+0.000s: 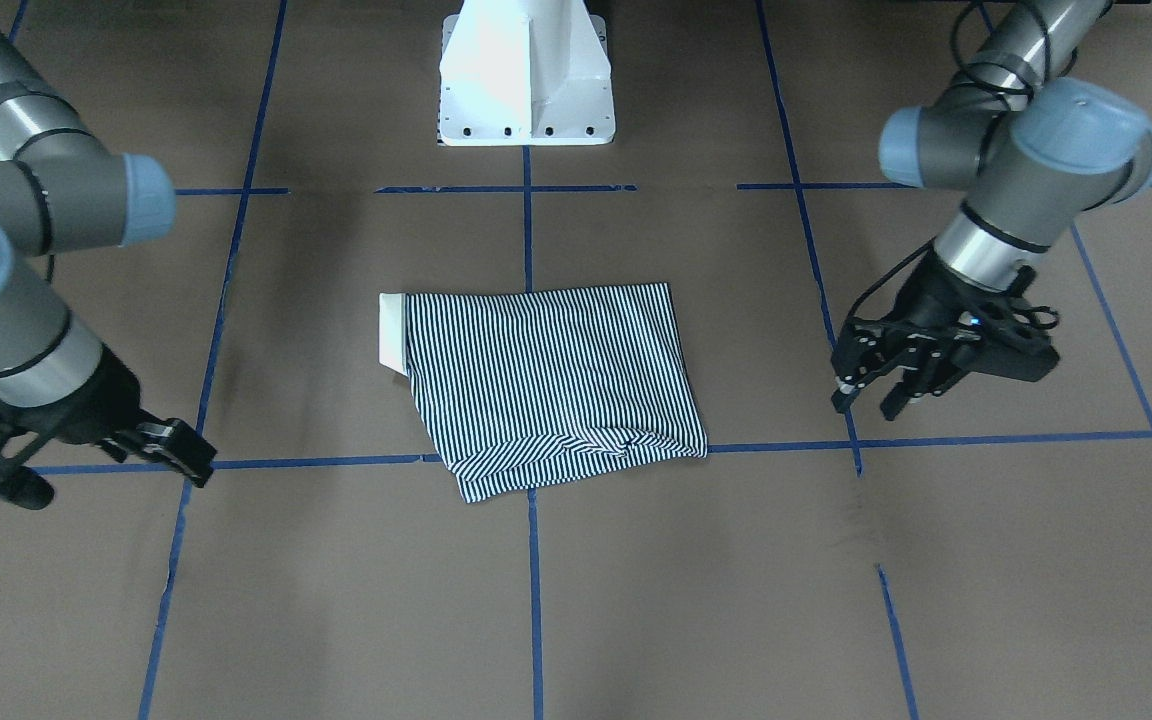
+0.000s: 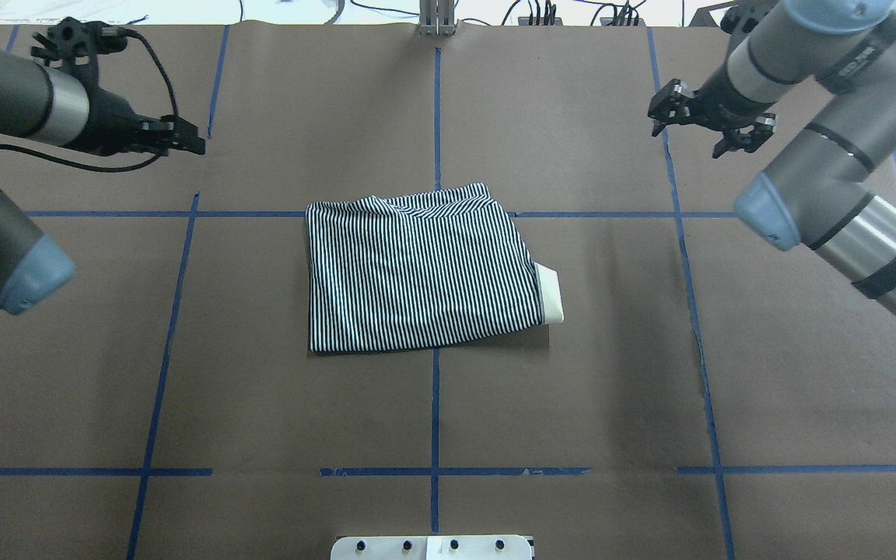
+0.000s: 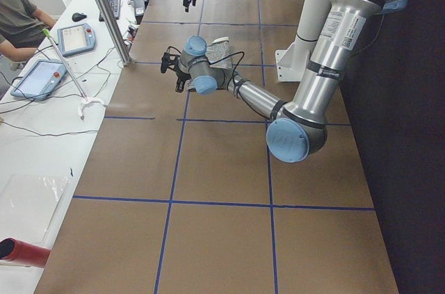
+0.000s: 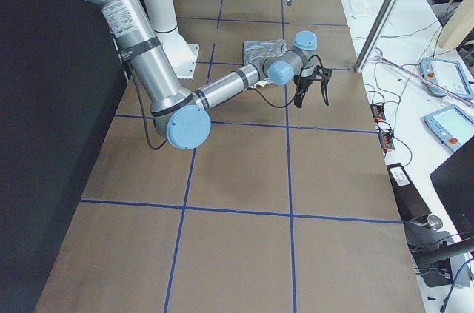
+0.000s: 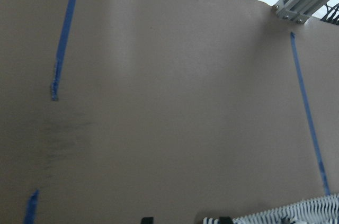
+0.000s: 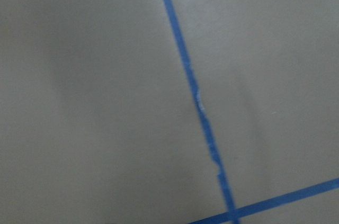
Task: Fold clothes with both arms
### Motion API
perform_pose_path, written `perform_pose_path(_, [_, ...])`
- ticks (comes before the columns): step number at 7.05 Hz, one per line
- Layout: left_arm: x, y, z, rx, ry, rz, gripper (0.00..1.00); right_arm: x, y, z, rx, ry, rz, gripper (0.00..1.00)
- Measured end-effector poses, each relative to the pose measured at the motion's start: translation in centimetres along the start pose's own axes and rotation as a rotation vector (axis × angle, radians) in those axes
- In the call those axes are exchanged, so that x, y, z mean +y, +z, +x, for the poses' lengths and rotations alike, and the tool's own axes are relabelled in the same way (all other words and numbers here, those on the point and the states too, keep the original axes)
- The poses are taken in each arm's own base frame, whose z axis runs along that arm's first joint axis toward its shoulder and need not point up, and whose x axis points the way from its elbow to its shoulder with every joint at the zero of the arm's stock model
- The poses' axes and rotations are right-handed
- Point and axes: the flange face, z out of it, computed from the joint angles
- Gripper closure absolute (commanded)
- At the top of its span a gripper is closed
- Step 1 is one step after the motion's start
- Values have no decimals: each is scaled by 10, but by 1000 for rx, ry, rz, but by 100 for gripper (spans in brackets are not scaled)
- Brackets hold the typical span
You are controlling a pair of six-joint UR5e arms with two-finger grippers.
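Observation:
The striped polo shirt [image 2: 417, 272] lies folded into a rough rectangle at the table's middle, and its cream collar [image 2: 549, 294] pokes out on the robot's right side. The shirt [image 1: 556, 380] has a rumpled fold along its far edge. My left gripper [image 2: 190, 137] hovers open over bare table, beyond and left of the shirt, holding nothing. In the left wrist view only a strip of the striped edge [image 5: 296, 213] shows at the bottom right. My right gripper [image 2: 689, 138] hangs open and empty, beyond and right of the shirt.
Brown paper with blue tape lines [image 2: 435, 117] covers the table. The white pedestal [image 1: 526, 75] stands at the robot's side. Beyond the far edge are cables, a metal post [image 3: 104, 9], tablets and a seated person [image 3: 17, 16].

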Motion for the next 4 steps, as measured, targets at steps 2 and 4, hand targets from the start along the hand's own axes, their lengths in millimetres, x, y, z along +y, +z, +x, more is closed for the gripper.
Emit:
perform_pose_path(2, [-9, -73, -134, -58, 167, -12, 30, -48, -50, 150, 8, -151, -6, 0])
perform_pose_path(4, [-2, -131, -253, -99, 249, -55, 15, -60, -87, 286, 51, -291, -25, 0])
